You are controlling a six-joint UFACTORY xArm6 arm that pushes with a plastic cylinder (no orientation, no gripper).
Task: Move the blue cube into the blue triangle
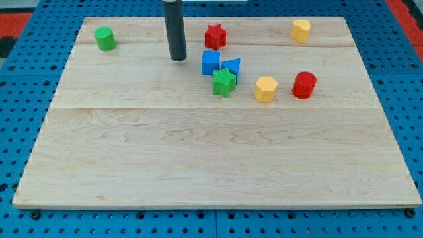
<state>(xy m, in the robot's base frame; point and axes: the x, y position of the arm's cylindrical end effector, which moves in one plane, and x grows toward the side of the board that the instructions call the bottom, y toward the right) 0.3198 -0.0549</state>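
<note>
The blue cube [210, 63] sits on the wooden board near the view's top centre. The blue triangle [232, 66] lies just to its right, touching or nearly touching it. A green star [224, 82] sits directly below the two, against the triangle. My tip [178, 59] is on the board a short way to the left of the blue cube, with a small gap between them.
A red star [215, 36] sits just above the blue cube. A green cylinder [104, 38] is at the top left, a yellow block [301, 30] at the top right, a yellow hexagon [265, 89] and a red cylinder [305, 85] right of the cluster.
</note>
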